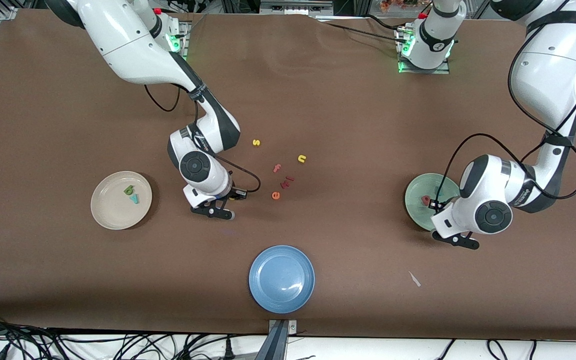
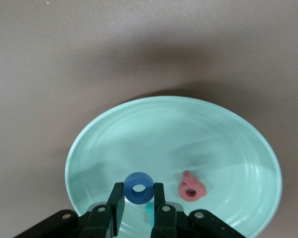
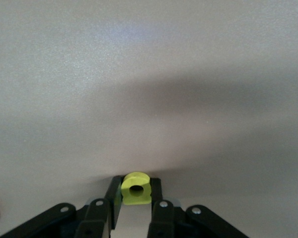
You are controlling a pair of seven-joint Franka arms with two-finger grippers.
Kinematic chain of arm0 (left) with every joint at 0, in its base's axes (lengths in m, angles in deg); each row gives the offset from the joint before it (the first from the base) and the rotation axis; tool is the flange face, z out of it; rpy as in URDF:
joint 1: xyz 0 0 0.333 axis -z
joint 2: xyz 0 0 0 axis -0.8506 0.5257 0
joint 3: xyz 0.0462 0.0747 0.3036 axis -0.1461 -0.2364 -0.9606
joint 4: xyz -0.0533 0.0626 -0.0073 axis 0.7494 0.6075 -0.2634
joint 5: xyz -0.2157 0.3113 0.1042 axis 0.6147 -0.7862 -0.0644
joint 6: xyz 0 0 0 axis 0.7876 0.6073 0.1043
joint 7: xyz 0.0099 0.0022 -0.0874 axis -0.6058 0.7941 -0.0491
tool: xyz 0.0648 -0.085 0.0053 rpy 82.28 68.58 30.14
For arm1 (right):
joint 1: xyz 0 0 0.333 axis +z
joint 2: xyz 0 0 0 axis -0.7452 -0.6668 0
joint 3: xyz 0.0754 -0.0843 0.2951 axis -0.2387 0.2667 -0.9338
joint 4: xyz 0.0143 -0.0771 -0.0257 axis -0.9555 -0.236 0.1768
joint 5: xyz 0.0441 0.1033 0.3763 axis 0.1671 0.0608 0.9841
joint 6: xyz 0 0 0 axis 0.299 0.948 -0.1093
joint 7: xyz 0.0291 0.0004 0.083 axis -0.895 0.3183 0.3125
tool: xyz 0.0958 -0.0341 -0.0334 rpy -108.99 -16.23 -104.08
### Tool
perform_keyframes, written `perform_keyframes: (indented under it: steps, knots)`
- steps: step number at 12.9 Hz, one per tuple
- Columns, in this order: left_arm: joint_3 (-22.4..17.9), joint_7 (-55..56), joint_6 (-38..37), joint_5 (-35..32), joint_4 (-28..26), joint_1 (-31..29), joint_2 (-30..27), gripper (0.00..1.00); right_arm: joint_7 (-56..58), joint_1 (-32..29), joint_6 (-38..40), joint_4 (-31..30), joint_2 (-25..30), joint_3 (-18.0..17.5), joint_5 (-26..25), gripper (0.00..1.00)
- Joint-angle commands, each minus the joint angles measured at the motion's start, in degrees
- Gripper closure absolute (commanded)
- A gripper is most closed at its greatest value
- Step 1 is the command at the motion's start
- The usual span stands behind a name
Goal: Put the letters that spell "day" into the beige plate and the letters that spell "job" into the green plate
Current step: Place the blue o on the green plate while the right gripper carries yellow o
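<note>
On beige plate (image 1: 113, 215), two letters; five lie loose

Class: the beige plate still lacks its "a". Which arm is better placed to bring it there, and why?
The right arm. Its right gripper is already shut on the yellow "a" at the table, toward the beige plate. The left gripper holds the blue "o" over the green plate.

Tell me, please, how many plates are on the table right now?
3. The beige plate lies toward the right arm's end, the green plate toward the left arm's end, and the blue plate between them, nearest the front camera. None appears hidden.
</note>
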Motion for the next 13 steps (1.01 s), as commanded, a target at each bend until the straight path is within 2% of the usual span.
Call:
perform_keyframes:
  steps: [1, 2, 3, 5, 6, 8, 11, 13]
  knots:
    - [0.6, -1.7, 3.0, -1.9, -1.7, -1.0, 0.6, 0.89, 5.8, -2.6, 7.9, 5.2, -0.5, -0.2, 2.6, 1.0]
    - [0.6, -1.7, 3.5, -1.9, -2.1, -1.3, 0.6, 0.66, 9.7, -3.7, 11.6, 6.6, -0.4, 0.0, 2.6, 1.0]
    - [0.6, -1.7, 3.5, -1.9, -2.1, -1.5, 0.5, 0.01, 13.5, -4.9, 13.2, 6.7, 0.3, 0.1, 2.5, 1.0]
    - [0.7, -1.7, 3.0, -1.8, -2.2, -1.6, 0.0, 0.0, 21.4, -6.3, 18.0, 6.5, 2.6, 1.4, 1.9, 1.0]
    - [1.1, -1.7, 2.6, -1.7, -2.1, -1.5, -0.8, 0.0, 26.0, -6.3, 21.2, 6.1, 4.0, 3.8, 1.7, 1.0]
    - [3.1, -1.8, 1.1, -1.5, -1.9, -0.8, -4.4, 0.0, 34.9, -6.3, 24.4, 5.4, 5.9, 7.9, 1.7, 1.0]
    - [8.3, -1.4, -2.0, -0.9, -1.2, -0.9, -11.5, 0.0, 44.8, -6.4, 25.7, 4.1, 6.6, 12.9, 1.8, 1.0]
    - [10.7, -0.9, -5.6, 0.1, -0.1, -0.9, -17.4, 0.0, 51.9, -9.8, 24.8, 4.2, 5.9, 13.5, 1.7, 1.0]
